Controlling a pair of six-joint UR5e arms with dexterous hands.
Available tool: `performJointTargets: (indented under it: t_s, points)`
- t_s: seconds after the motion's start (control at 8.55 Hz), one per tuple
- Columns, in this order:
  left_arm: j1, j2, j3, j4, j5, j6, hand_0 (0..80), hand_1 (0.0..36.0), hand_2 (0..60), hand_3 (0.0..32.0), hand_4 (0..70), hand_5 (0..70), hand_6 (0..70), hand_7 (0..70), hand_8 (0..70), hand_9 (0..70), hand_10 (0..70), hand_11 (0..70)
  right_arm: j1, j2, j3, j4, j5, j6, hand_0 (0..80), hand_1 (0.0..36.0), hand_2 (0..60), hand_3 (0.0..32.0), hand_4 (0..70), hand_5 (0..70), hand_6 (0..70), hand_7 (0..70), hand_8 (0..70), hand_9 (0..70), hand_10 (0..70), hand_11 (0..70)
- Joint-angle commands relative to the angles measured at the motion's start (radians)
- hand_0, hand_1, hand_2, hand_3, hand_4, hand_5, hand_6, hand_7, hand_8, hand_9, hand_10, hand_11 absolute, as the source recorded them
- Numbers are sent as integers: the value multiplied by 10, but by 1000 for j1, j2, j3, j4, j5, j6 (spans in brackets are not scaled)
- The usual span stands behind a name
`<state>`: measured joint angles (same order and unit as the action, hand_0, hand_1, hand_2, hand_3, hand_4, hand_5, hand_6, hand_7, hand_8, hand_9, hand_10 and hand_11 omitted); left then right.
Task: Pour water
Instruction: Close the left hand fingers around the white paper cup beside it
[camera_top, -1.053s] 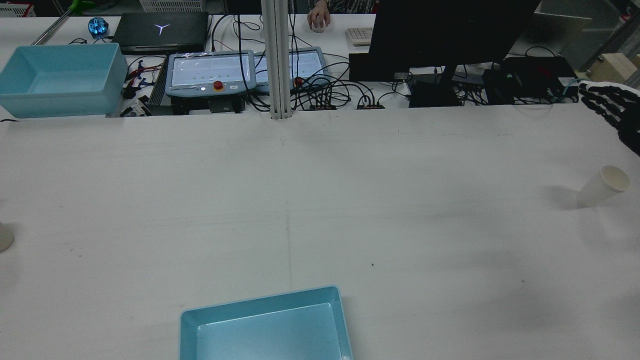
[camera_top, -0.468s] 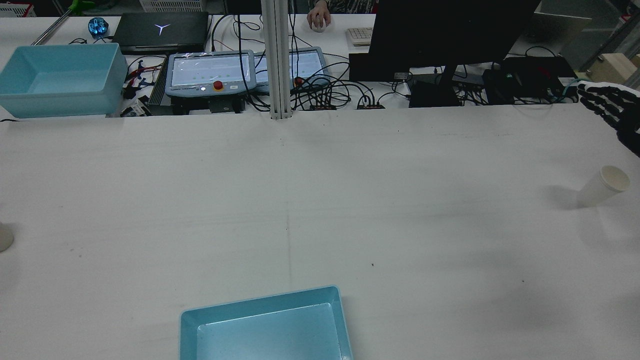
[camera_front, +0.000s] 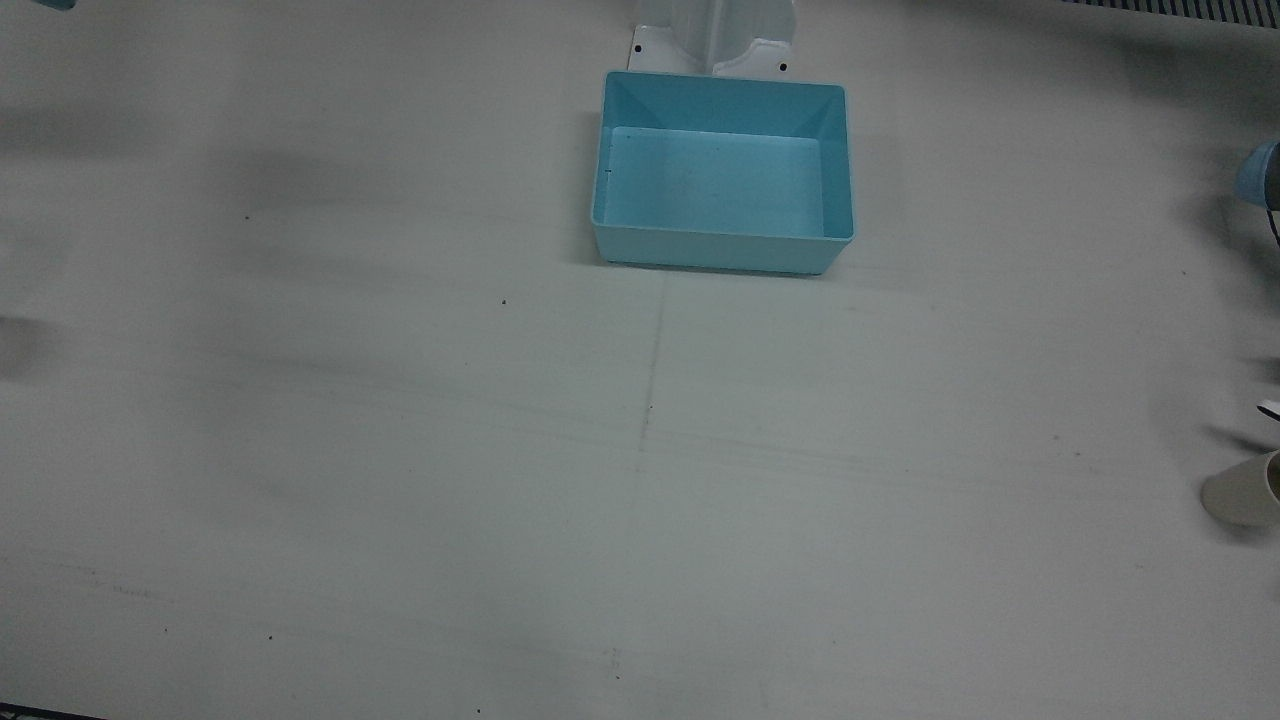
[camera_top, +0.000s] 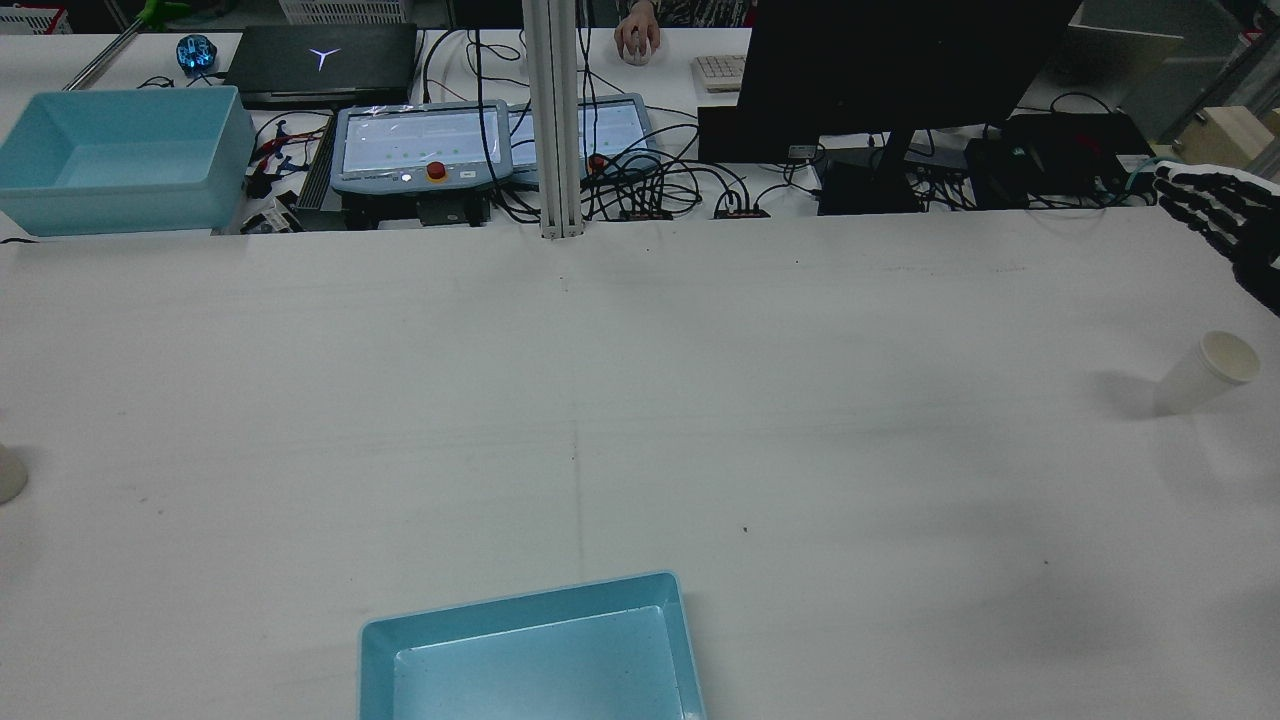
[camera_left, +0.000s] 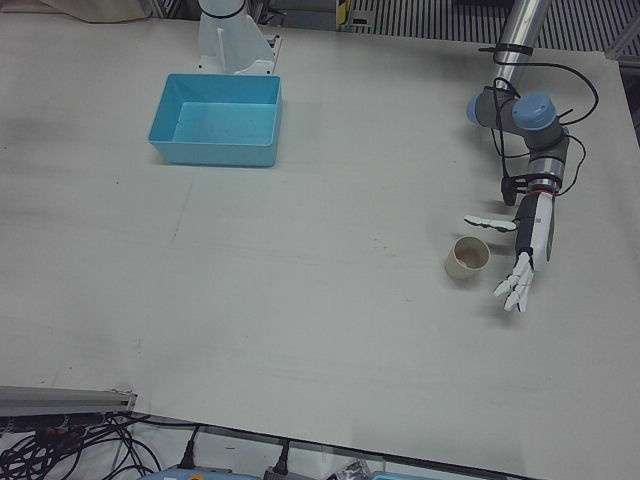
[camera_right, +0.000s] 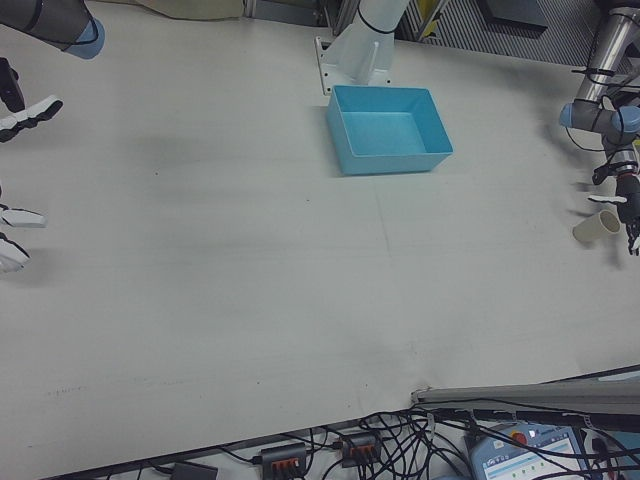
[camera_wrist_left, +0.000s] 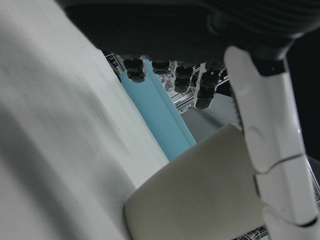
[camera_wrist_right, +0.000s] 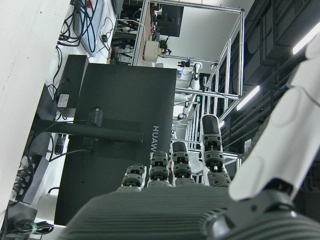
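We count two plain paper cups: one (camera_left: 467, 259) upright, lower right, just beside our spread, empty left hand (camera_left: 520, 262); another (camera_top: 1205, 372) far right below our right hand (camera_top: 1215, 210), seemingly empty, fingers extended.

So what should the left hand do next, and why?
Probably slide sideways up to the cup and curl its fingers around it. The left hand is open with fingers spread, right beside the upright cup but, as far as the left-front view shows, not touching it. Nothing can be poured until the cup is held.
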<state>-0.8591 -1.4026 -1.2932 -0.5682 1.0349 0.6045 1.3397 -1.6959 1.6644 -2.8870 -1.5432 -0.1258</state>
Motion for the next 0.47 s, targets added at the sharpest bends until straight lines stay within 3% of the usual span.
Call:
performJointTargets:
  t_s: [0.0, 0.12, 0.23, 0.35]
  points:
    - [5, -6, -3, 11, -1, 0, 576, 89, 0, 0, 192, 131, 65, 109, 24, 22, 43, 78, -4, -1, 0, 0, 0, -2, 480, 53, 0, 0, 276, 220, 107, 183, 96, 109, 50, 76]
    - [5, -12, -3, 17, -1, 1, 570, 84, 0, 0, 193, 127, 58, 105, 20, 16, 34, 64, -4, -1, -2, 0, 0, -2, 480, 54, 0, 0, 277, 221, 108, 183, 97, 110, 49, 76]
    - [5, -21, -5, 27, -1, 3, 560, 76, 0, 0, 131, 108, 43, 105, 15, 11, 17, 40, -4, -1, -3, 0, 0, -2, 480, 53, 0, 0, 278, 220, 109, 183, 98, 112, 51, 78]
    - [6, -33, -8, 40, -1, 4, 561, 78, 0, 0, 118, 105, 39, 103, 14, 10, 16, 39, -4, -1, -3, 0, 0, -3, 479, 53, 0, 0, 278, 220, 109, 183, 98, 111, 51, 78]
